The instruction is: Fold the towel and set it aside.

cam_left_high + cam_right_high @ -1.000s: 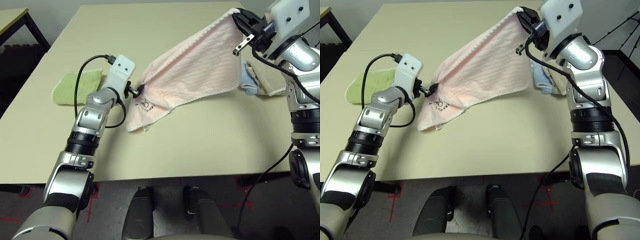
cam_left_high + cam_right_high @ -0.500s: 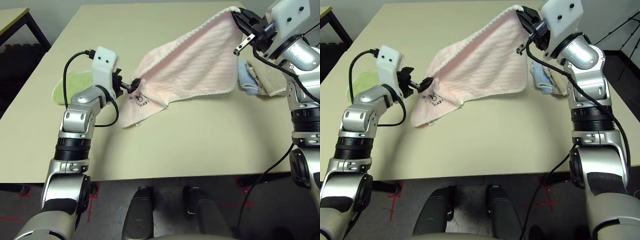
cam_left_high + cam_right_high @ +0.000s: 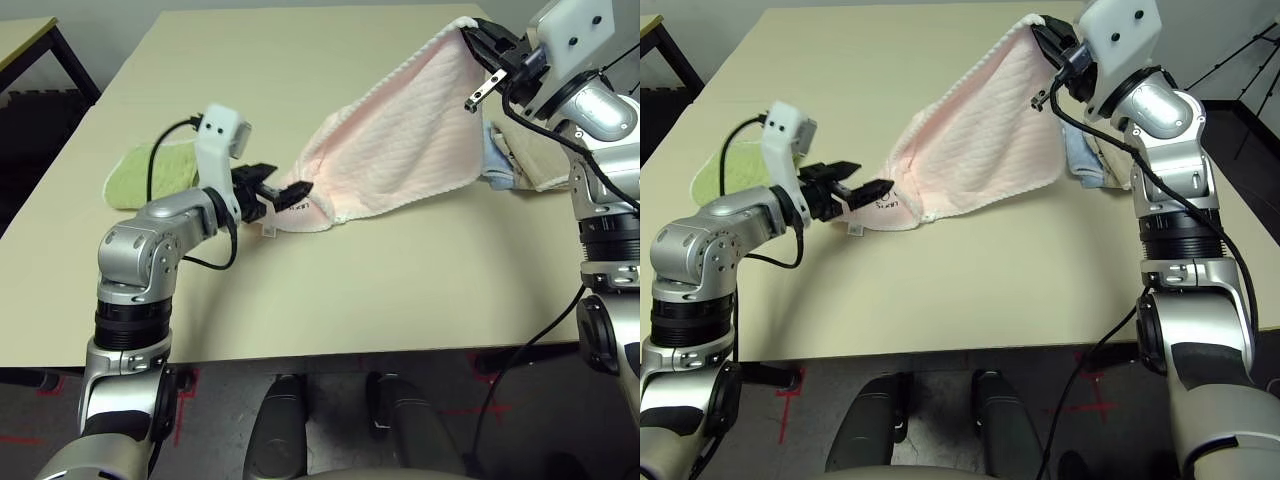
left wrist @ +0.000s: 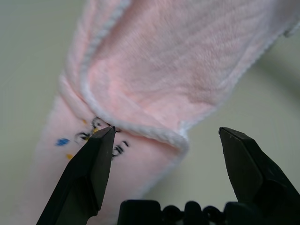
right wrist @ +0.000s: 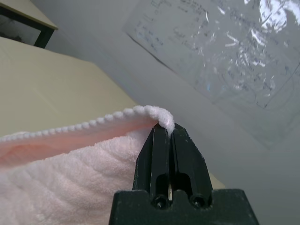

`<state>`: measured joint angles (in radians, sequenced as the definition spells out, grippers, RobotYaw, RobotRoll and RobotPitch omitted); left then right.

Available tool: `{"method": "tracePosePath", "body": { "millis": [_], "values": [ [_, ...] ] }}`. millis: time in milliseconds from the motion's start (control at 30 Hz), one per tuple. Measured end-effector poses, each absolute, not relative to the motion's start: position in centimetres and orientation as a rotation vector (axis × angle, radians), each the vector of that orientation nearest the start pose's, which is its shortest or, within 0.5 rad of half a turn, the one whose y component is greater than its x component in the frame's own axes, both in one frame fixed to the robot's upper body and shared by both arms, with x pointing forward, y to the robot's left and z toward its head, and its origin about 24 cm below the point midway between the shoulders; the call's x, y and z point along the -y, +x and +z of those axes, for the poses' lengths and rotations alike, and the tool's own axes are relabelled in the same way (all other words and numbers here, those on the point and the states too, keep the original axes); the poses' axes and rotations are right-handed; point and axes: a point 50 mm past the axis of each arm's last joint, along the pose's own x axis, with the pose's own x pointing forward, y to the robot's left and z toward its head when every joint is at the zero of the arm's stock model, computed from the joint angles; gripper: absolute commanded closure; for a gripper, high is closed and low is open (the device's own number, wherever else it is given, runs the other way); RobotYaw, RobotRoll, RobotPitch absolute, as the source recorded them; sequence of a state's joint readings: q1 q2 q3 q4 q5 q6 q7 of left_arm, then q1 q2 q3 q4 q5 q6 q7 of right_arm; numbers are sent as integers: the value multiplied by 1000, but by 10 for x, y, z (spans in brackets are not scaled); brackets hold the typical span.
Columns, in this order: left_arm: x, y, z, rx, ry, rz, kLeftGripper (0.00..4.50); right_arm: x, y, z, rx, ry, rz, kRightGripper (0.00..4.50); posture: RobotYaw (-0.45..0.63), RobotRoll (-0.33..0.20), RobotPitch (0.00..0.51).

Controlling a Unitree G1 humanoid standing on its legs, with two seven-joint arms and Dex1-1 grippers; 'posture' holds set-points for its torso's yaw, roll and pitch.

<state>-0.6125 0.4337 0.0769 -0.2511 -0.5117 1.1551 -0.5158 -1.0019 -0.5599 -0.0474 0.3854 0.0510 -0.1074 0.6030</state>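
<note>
the right gripper (image 3: 1048, 38) has its two fingers (image 5: 161, 154) pressed together on one white-edged corner of the towel (image 3: 400, 150), holding that corner high above the far right part of the table (image 3: 380, 290). from there the pink cloth hangs slanting down toward the middle of the table, where its lower end lies folded over on the surface with the small dark logo (image 4: 101, 136) showing. the left gripper (image 3: 282, 190) has its fingers (image 4: 89, 173) spread wide, one on either side of that lower folded end; in the left wrist view the stitched edge sits between them, and i cannot tell whether either finger touches it. a small white tag (image 3: 854, 230) sticks out from the towel's low end, just beside the left fingers. behind the left arm a green cloth (image 3: 150, 175) lies flat on the table. blue and beige cloths (image 3: 520, 155) lie at the right edge, partly behind the hanging towel and under the right arm.
</note>
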Motion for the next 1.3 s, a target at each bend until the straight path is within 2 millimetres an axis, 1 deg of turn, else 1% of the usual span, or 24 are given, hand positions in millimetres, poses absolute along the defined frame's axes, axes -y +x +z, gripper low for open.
{"method": "tracePosePath", "body": {
  "millis": [233, 400, 500, 667, 867, 1100, 1233, 1267, 1300],
  "values": [
    [-138, 300, 179, -396, -54, -741, 0, 188, 359, 305, 595, -638, 480, 4485, 225, 0, 161],
    [-127, 301, 183, -410, -103, -752, 0, 184, 359, 310, 614, -655, 489, 4485, 220, 0, 159],
    [-118, 303, 175, -458, -162, -756, 0, 183, 359, 314, 627, -661, 491, 4485, 205, 0, 153],
    [-109, 302, 169, -488, -185, -756, 0, 182, 358, 316, 639, -668, 494, 4485, 198, 0, 149],
    [-111, 305, 160, -523, -190, -714, 0, 181, 358, 317, 639, -670, 496, 4485, 197, 0, 149],
    [-116, 314, 155, -512, -171, -613, 0, 179, 358, 317, 644, -665, 504, 4485, 200, 0, 151],
    [-118, 317, 152, -512, -183, -588, 0, 176, 358, 316, 645, -665, 512, 4485, 196, 0, 152],
    [-118, 317, 152, -513, -183, -583, 22, 176, 358, 316, 646, -665, 513, 4500, 196, 0, 152],
    [-118, 318, 152, -508, -181, -578, 197, 176, 358, 316, 646, -666, 513, 4500, 196, 0, 152]
  ]
}}
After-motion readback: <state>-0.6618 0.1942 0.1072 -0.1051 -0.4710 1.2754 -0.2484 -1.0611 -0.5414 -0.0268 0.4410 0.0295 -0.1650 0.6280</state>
